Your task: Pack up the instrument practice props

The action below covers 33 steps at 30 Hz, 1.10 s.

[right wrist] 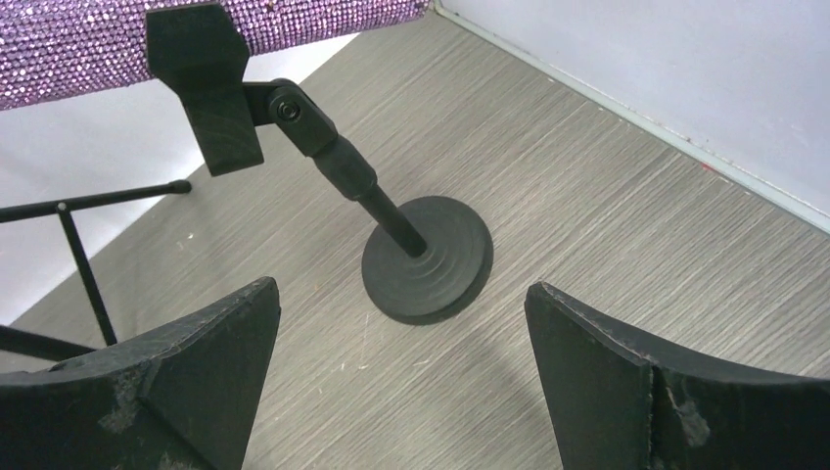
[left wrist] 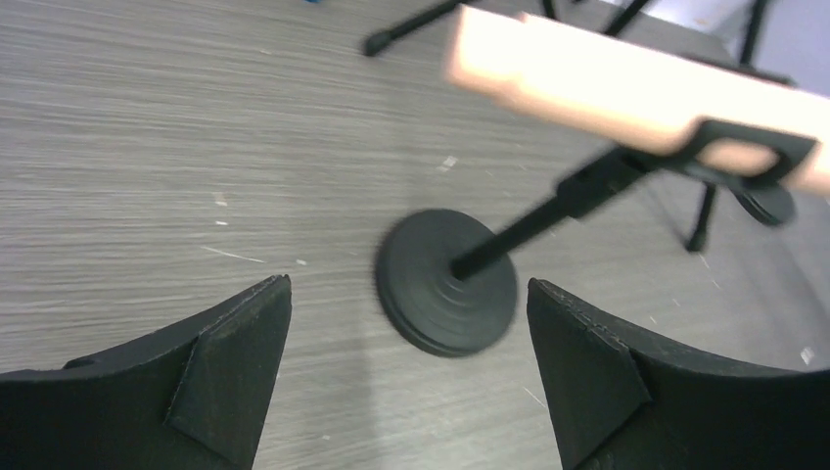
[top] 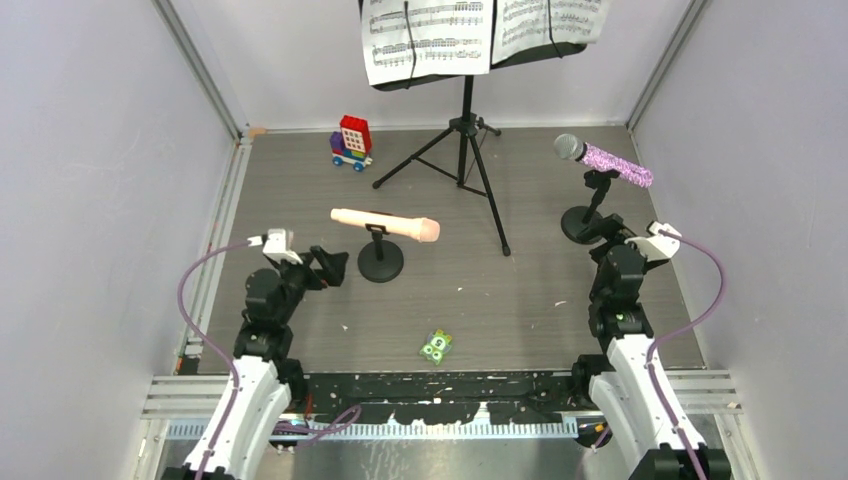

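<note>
The grey table (top: 540,300) spreads out ahead of me, walled on three sides. At its far edge the stand (top: 466,105) is upright on its tripod legs, with two pages (top: 425,40) side by side on its black desk.

My left gripper (top: 338,266) hangs low over the table, left of centre, just beside the left mount (top: 380,265). From the left wrist my fingers (left wrist: 235,372) are spread wide. Nothing is between them but bare table, and the mount's round base lies just ahead, untouched.

My right gripper (top: 606,235) is low near the right wall, close on the near side of the right mount (top: 580,222). Those fingers (right wrist: 196,362) are wide apart too and hold nothing. That base sits ahead of them, clear of both tips.

The pink mic (top: 385,224) lies nearly level in the left mount's clip, near the middle of the table, with its rounded head pointing right. It is blurred in my left wrist view.

The purple mic (top: 615,162) rests in the right mount's clip, silver head to the upper left and glitter handle toward the right wall. That mount's stem leans.

A toy vehicle (top: 351,143) stands by the back wall, left of the stand's legs.

A small green piece (top: 436,346) lies near the front edge between my arms, well apart from everything else.
</note>
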Tool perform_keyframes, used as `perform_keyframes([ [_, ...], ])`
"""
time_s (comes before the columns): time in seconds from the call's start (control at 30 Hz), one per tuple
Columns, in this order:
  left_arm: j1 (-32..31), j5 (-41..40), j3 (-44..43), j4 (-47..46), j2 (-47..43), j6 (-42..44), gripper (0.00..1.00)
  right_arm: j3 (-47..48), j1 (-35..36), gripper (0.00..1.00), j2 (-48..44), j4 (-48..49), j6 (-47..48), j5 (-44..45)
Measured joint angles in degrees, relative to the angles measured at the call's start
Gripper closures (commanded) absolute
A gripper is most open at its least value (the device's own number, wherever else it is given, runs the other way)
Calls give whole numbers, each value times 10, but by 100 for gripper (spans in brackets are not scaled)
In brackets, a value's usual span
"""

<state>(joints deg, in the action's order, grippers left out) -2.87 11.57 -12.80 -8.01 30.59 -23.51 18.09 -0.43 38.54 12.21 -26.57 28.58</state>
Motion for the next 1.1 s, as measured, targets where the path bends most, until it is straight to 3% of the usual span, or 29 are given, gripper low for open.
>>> perform_keyframes([
  [0.23, -141, -19, 26, -19, 2, 39, 8, 0, 0, 0, -47, -70, -10, -18],
  [0.43, -237, -66, 15, -70, 117, 73, 15, 0, 0, 0, -77, -102, -10, -31],
  [0.63, -333, -152, 14, -227, 269, 119, 23, 0, 0, 0, -113, -106, -10, -59],
  [0.73, -348, -171, -2, -291, 346, 140, 35, 0, 0, 0, -124, -107, -9, -75],
  [0.83, -349, -192, -24, -357, 420, 155, 40, 0, 0, 0, -128, -110, -7, -87],
  [1.1, -349, -229, -33, -473, 506, 169, 60, 8, 0, 1, -127, -112, 7, -107],
])
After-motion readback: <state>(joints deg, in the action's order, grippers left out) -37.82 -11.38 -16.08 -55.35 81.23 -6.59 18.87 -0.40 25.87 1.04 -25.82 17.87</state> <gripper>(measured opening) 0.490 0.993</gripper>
